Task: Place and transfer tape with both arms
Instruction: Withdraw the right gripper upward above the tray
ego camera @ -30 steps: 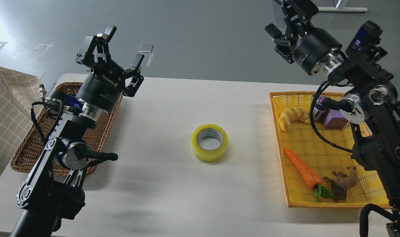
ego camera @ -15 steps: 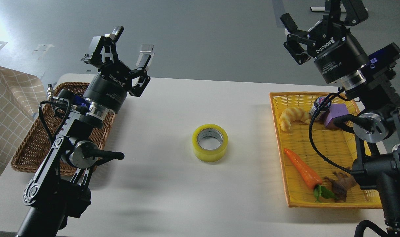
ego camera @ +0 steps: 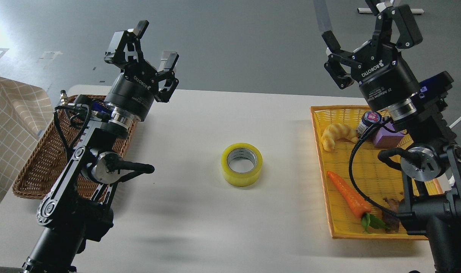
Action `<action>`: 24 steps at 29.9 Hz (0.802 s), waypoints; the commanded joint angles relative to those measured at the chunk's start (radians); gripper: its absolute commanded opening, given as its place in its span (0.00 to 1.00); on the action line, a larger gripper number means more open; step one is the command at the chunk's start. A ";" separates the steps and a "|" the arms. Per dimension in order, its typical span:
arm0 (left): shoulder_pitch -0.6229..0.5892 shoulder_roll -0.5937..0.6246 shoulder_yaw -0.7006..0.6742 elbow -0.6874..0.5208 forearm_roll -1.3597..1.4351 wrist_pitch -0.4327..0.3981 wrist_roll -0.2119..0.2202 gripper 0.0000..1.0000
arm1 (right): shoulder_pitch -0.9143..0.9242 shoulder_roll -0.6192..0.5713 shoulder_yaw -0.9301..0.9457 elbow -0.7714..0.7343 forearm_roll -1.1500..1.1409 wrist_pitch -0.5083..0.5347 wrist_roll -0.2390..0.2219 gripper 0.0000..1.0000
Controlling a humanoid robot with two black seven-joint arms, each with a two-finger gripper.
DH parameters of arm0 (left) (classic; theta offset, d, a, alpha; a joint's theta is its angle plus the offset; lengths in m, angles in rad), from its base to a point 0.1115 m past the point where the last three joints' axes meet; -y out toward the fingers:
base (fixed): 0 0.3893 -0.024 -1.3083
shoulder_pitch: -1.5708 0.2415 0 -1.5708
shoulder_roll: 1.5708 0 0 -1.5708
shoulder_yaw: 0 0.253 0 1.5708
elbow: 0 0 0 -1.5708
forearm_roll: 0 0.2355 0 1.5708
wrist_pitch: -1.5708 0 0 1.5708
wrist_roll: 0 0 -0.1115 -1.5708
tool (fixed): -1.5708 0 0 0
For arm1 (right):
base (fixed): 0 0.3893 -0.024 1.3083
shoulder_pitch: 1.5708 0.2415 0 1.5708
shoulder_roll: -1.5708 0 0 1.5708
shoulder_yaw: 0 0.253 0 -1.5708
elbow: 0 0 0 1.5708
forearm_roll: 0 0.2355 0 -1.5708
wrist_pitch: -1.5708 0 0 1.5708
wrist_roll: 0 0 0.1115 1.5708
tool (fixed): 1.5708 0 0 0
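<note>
Tape [ego camera: 241,164] flat mid desk [ego camera: 200,212], untouched. Left pincer [ego camera: 151,45] & right pincer [ego camera: 367,26] both raised, splayed wide, empty; "ROBOTIQ" on each, right also reads "2F Adaptive Gripper"

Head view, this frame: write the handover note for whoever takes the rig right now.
Left gripper: open, empty, raised over the wicker basket's far end.
Right gripper: open, empty, raised above the yellow tray's far end.
The tape lies flat at the middle of the white table, core hole up, touched by neither gripper.
Done: nothing visible; the tape is in neither container.
Left: grasp the tape, transfer between arms, place it.
</note>
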 commanded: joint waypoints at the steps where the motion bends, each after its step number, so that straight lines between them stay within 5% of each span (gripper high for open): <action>1: 0.003 -0.004 0.000 0.000 -0.002 -0.008 -0.003 0.98 | -0.031 0.001 -0.003 0.003 0.000 0.000 -0.002 1.00; 24: 0.009 -0.061 0.026 0.003 -0.016 -0.009 -0.004 0.98 | -0.040 -0.001 -0.007 0.015 0.001 0.000 -0.006 1.00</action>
